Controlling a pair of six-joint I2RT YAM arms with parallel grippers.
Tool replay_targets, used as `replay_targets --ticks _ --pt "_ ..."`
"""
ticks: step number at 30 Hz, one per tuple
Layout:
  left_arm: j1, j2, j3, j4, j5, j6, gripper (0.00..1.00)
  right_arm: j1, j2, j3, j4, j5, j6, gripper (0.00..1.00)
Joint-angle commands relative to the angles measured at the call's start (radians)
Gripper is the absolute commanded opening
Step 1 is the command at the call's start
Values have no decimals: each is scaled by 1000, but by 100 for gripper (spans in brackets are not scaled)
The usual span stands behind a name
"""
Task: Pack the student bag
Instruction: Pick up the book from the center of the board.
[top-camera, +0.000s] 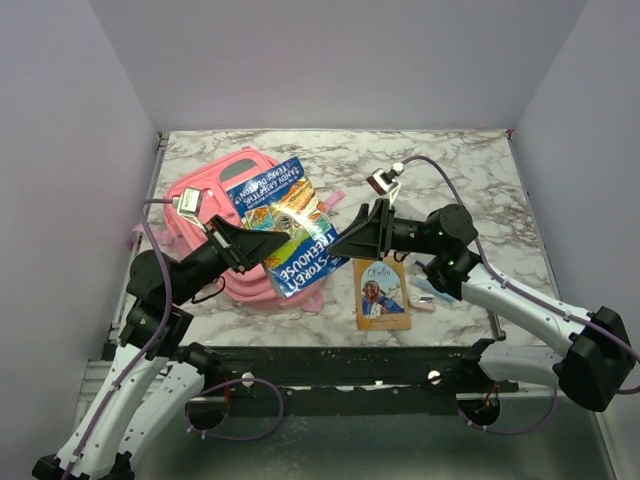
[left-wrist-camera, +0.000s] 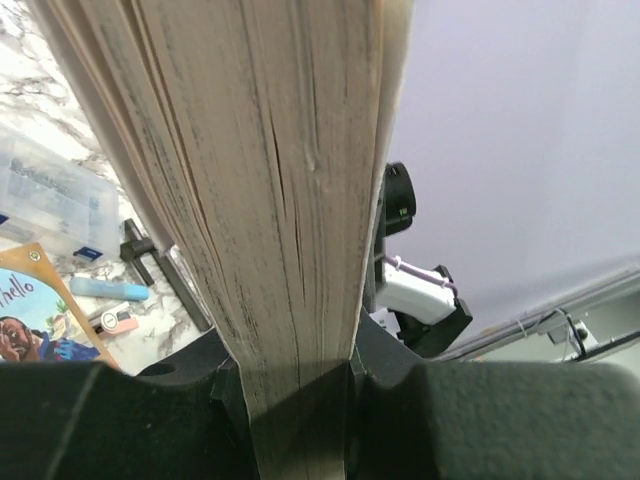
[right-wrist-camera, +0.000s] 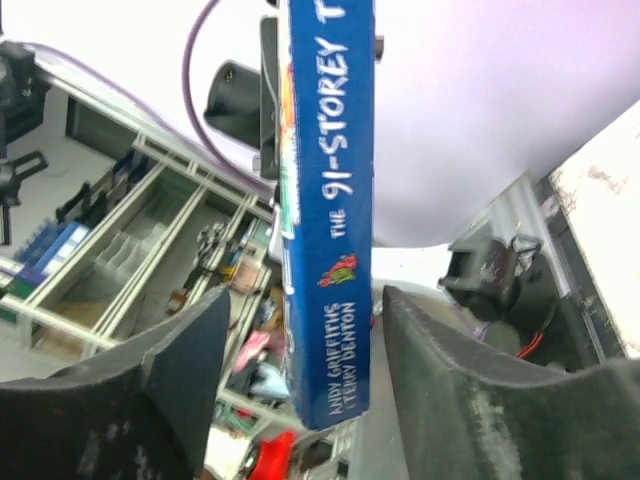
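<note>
**Book clamped in the left hand over the pink bag**

The student bag (top-camera: 210, 188) lies on the left half of the marble surface (top-camera: 450, 170), with its grey-trimmed pocket towards the far wall and its pink straps towards the arms. In the top view a blue book (top-camera: 288, 225) covers the bag's right side. It sits cover up and askew, with "Storey Treehouse" readable on the front. It does not touch the fabric.

The left hand (top-camera: 262, 243) reaches in from the left and grips this book by its page edge. In the left wrist view the cut pages run straight down between the two black fingers, which press on both sides of the block.

The right hand (top-camera: 345, 238) meets the book from the opposite side, at the spine. In the right wrist view the blue spine, lettered "The 91-Storey" and "Andy Griffiths, Terry Denton", hangs between the two fingers (right-wrist-camera: 150, 380). They stand spread, with a clear gap on either side, so this hand is not gripping.

A small orange book (top-camera: 382, 293) lies flat on the surface just right of the bag, below the right hand. The left wrist view also shows a clear plastic box (left-wrist-camera: 50, 195) and a pale blue marker (left-wrist-camera: 110, 290) on the marble near that book.
</note>
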Motion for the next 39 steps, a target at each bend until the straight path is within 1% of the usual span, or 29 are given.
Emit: replay_targets --ticks 1,3,5,8,10,14,17,20,22,25,27,30,31,32,33,34,35,36,37,39 --pt "5 -24 -33 123 -140 -42 4 8 -22 -79 156 247 91 69" --pt "5 -24 -36 150 -165 -39 0 34 -7 -121 244 320 148 71" --pt "5 -21 -50 188 -175 -51 0 82 11 -146 310 402 168 72" --pt "5 -16 -87 277 -203 -100 0 185 27 -151 327 549 165 73" --pt "4 -14 -110 328 -217 -117 0 234 41 -150 351 617 165 73" --pt "5 3 -133 375 -236 -133 0 266 71 -143 352 733 174 72" --pt "4 19 -154 395 -230 -128 0 269 109 -109 287 760 229 64" --pt "4 20 -200 459 -241 -141 0 292 161 -98 339 784 262 48" --pt "4 20 -212 469 -249 -148 0 301 200 -88 380 791 289 42" --pt "4 23 -225 476 -261 -136 0 307 232 -67 408 799 285 40" --pt "4 29 -235 484 -271 -144 0 311 240 -49 362 812 274 40" --pt "3 39 -241 486 -240 -121 0 310 225 -66 323 849 262 35" --pt "3 39 -252 486 -220 -109 0 311 206 -93 324 877 246 28" --pt "4 40 -271 484 -207 -100 6 308 184 -117 316 902 225 23" --pt "4 34 -300 476 -201 -108 18 303 152 -146 286 930 209 16" --pt "7 25 -332 455 -211 -144 35 293 122 -168 247 950 189 10" --pt "11 18 -373 442 -221 -181 50 284 82 -190 190 972 167 6" --pt "16 15 -401 440 -220 -209 61 271 45 -203 132 994 136 2" --pt "21 13 -426 430 -209 -218 69 260 0 -210 42 1025 107 1" --pt "32 21 -436 378 -173 -188 77 244 -90 -206 -141 1107 21 1"
